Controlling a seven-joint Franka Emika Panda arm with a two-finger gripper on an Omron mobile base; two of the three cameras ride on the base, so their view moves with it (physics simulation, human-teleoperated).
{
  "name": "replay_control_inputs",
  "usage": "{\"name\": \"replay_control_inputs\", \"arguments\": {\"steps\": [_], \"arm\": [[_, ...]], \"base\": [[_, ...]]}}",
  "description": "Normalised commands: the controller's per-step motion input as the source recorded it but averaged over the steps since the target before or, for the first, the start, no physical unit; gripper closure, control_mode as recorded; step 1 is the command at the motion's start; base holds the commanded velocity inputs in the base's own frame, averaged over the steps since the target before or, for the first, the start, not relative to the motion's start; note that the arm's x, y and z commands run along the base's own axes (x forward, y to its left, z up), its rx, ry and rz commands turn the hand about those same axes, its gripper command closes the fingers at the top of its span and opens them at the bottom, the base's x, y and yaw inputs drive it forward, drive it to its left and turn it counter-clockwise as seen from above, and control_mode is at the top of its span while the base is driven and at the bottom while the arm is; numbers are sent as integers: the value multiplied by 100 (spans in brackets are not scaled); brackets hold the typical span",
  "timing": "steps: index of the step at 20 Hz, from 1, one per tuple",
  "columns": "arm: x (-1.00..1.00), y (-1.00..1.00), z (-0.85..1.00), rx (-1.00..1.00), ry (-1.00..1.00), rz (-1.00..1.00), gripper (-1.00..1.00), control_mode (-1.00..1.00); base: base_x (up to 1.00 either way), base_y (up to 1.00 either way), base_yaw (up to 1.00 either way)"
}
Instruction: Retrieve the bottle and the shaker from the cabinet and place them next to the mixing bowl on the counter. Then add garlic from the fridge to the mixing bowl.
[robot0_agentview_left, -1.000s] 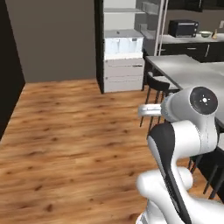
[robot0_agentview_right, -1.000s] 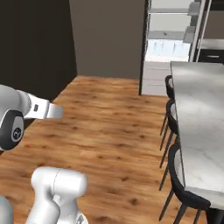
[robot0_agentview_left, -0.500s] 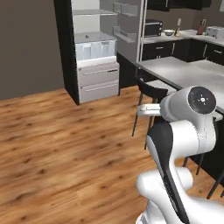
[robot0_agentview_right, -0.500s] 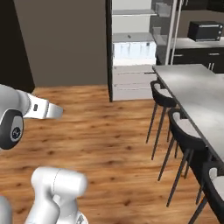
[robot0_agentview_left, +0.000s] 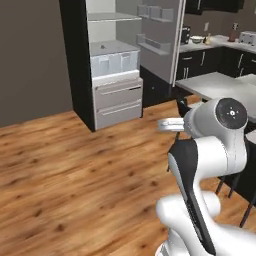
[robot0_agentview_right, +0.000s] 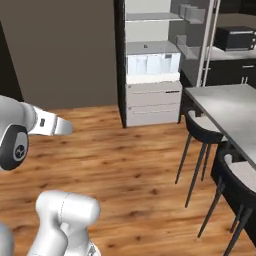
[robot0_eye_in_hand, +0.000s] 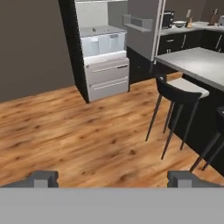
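1. The gripper hangs over bare wood floor; its two dark fingertips stand far apart at the lower edge of the hand view, spread wide with nothing between them.
2. Just past it to the right, black stools with pale seats stand along the edge of a grey island top.
3. Further on, the fridge stands open against the dark wall. Inside it is pale grey, with flat shelves, translucent drawers below them, and two grey pull-out fronts at the bottom.
4. Its door is swung out to the right, with bins on its inner face.
5. The garlic cannot be made out on the shelves from here.
6. Farthest, on the counter at the back right over dark drawers, the bowl sits near the counter's left end beside a dark box. Small things stand further right along the counter, too small to name.
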Motion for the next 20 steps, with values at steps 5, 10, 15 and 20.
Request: {"name": "replay_control_inputs", "arguments": {"steps": [5, 10, 15, 20], "arm": [[0, 0, 0, 0, 0, 0, -100, 100], [0, 0, 0, 0, 0, 0, -100, 100], [0, 0, 0, 0, 0, 0, -100, 100], [0, 0, 0, 0, 0, 0, -100, 100]], "base": [[100, 49, 0], [100, 37, 0], [100, 4, 0], [100, 0, -1]]}}
